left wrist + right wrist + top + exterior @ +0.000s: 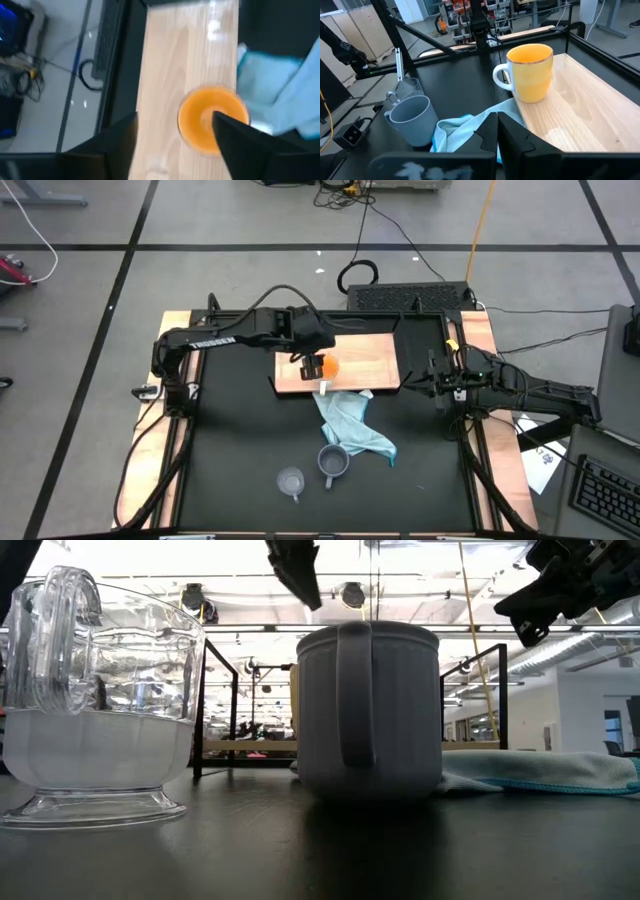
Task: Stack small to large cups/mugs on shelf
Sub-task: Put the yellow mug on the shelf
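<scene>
Black tabletop, orange mug [331, 367] upright near the shelf's [375, 358] front edge.
Left gripper [172, 135] hovers spread over it, holding nothing; right gripper [498, 131] closed, empty. The left fingers are clear of the rim, so lifting won't tip it.

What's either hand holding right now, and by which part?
Nothing. The left hand is open above the orange mug, which stands free on the shelf. The right hand is shut on nothing, right of the shelf.

Orange mug [532, 72], light-brown shelf [368, 358]
</scene>
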`<state>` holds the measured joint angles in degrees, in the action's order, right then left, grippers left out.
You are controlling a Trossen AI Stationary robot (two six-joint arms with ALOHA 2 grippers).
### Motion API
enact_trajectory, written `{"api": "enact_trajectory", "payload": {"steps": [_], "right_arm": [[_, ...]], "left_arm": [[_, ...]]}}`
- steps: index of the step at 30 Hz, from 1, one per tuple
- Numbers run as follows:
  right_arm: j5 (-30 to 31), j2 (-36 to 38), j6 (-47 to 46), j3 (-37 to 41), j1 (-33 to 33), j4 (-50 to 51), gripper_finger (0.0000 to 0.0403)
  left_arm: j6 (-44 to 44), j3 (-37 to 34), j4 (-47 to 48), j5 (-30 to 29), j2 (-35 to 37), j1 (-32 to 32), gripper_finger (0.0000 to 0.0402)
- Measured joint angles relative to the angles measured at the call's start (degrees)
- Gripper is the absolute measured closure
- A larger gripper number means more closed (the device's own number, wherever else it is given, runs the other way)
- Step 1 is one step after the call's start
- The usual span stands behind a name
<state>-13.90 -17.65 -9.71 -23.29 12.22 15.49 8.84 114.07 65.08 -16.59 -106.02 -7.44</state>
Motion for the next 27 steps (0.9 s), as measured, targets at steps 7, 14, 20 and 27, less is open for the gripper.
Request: {"api": "enact_trajectory", "payload": {"steps": [7,14,20,27], "right_arm": [[0.01,-0.02,-0.78,0.00,0.00,-0.66,0.0403],[0.02,-0.10,-1.53,0.00,0.00,-0.83,0.0403],[0.04,-0.57,-1.49,0.00,0.01,-1.06,0.0403],[0.04,-1.07,-1.28,0.00,-0.01,-1.13,0.0403]], "left_arm": [[2.98,-0.02,3.35,5.45,-2.21,-2.61,0.0094],[3.15,-0.07,4.70,10.29,-4.71,-7.03,0.0113],[3.30,-0.07,4.74,17.78,-5.09,-9.09,0.0112],[3.26,-0.07,5.07,21.90,-5.11,-9.31,0.0113]]}}
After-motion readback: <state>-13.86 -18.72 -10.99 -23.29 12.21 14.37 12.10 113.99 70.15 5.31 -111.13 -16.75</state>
